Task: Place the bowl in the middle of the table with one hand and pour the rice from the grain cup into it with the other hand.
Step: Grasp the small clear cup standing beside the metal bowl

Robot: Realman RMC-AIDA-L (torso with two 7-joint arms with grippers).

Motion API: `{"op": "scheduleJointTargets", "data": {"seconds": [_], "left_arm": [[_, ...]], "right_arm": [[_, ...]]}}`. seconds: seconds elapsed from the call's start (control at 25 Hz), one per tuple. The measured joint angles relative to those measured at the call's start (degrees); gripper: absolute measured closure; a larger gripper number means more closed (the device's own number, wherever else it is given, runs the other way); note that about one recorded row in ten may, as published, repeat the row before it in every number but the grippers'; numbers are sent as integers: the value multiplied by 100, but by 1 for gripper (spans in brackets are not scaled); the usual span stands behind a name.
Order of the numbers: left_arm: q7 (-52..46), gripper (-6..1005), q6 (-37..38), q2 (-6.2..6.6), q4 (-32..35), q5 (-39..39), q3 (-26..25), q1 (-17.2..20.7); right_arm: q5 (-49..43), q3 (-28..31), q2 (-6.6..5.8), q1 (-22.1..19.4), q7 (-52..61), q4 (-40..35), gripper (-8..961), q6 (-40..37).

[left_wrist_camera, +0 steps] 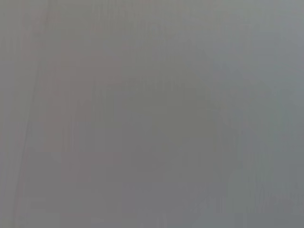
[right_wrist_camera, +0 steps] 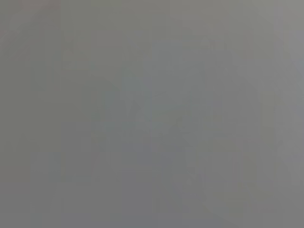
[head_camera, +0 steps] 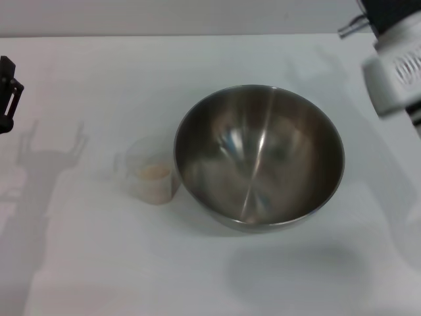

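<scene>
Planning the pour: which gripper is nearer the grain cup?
Left. The left gripper sits at the table's left edge; the right gripper is beyond the bowl from the grain cup.

The bowl [head_camera: 259,158] is shiny, reflective steel; the grain cup [head_camera: 153,170] frosted clear plastic; the table [head_camera: 99,263] smooth matt white.

The white worktop [head_camera: 99,263] fills almost the whole head view and carries two things. A large stainless-steel mixing bowl [head_camera: 259,157] stands upright near its middle, a little toward the robot's right, its shiny inside open to the camera. Just beside it on the robot's left stands a small clear plastic grain cup [head_camera: 152,171], upright, its rim close to or touching the bowl's wall; which one cannot be told. A low layer of pale-beige rice [head_camera: 154,172] lies in the cup. Soft grey shadows fall across the worktop's left part and in front of the bowl.
</scene>
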Motion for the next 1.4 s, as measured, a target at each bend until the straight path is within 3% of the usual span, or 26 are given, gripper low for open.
{"op": "scheduleJointTargets", "data": {"seconds": [0.16, 0.24, 0.44, 0.56, 0.96, 1.4], "left_arm": [[-4, 137, -3, 0, -12, -4, 35, 47], [-5, 137, -4, -2, -6, -4, 105, 76], [31, 138, -3, -8, 43, -3, 454, 193], [58, 138, 15, -4, 57, 0, 854, 342], [156, 138, -181, -9, 58, -1, 1910, 651], [152, 137, -1001, -16, -6, -2, 2081, 602]], "right_arm": [[1034, -619, -13, 458, 491, 1801, 255, -2156], [1507, -782, -18, 566, 961, 2317, 255, -2606], [1853, -750, -41, 696, 2717, 3359, 255, -2738], [1884, -727, -41, 797, 3039, 3927, 255, -2661], [1939, -185, -57, 886, 3027, 4088, 255, -2283], [1939, -190, -53, 1007, 3023, 4121, 255, -2228]]}}
